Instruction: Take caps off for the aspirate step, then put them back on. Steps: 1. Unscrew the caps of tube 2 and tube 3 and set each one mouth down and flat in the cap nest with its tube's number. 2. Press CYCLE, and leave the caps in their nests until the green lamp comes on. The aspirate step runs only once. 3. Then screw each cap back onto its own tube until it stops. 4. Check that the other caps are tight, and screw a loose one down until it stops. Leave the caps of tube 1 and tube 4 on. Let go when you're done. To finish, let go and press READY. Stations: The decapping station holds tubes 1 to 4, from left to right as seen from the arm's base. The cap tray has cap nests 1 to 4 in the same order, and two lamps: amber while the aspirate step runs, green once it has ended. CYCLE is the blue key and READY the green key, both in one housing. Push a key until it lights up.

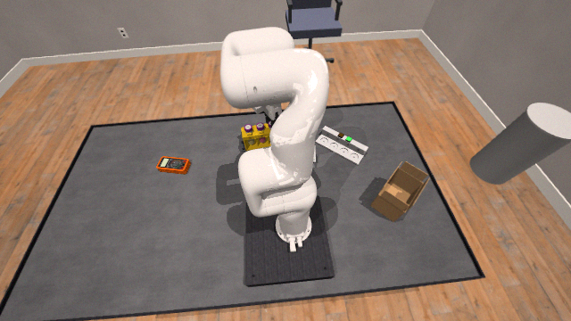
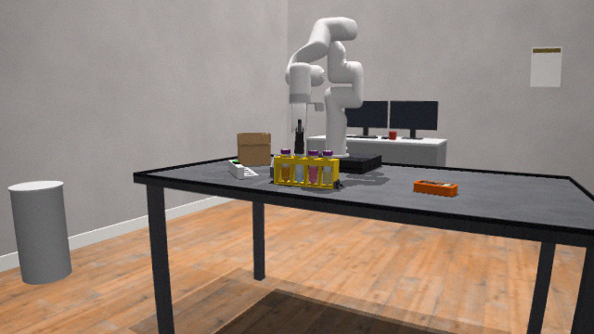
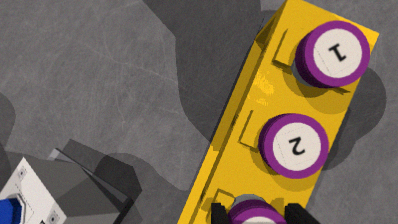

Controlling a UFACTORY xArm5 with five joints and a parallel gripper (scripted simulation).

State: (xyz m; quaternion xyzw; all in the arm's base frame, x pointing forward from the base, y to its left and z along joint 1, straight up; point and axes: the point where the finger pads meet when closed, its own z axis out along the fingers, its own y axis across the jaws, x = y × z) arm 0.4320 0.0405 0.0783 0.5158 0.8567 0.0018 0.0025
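Observation:
The yellow decapping station point(image 3: 280, 125) holds purple-capped tubes. In the wrist view the cap of tube 1 point(image 3: 332, 52) and the cap of tube 2 point(image 3: 294, 145) sit on their tubes. My gripper point(image 3: 257, 214) is shut on the cap of tube 3 point(image 3: 257, 210), which is on its tube at the bottom edge; only its top rim shows between the black fingertips. In the exterior view the gripper point(image 2: 299, 145) stands upright over the rack point(image 2: 306, 171), second tube from the left. The white cap tray point(image 1: 341, 144) shows a lit green lamp point(image 1: 349, 139), and its nests look empty.
The key housing with the blue CYCLE key point(image 3: 10, 212) lies at the wrist view's lower left. An open cardboard box point(image 1: 400, 191) lies to the right of the tray. An orange multimeter point(image 1: 173, 164) lies to the left of the rack.

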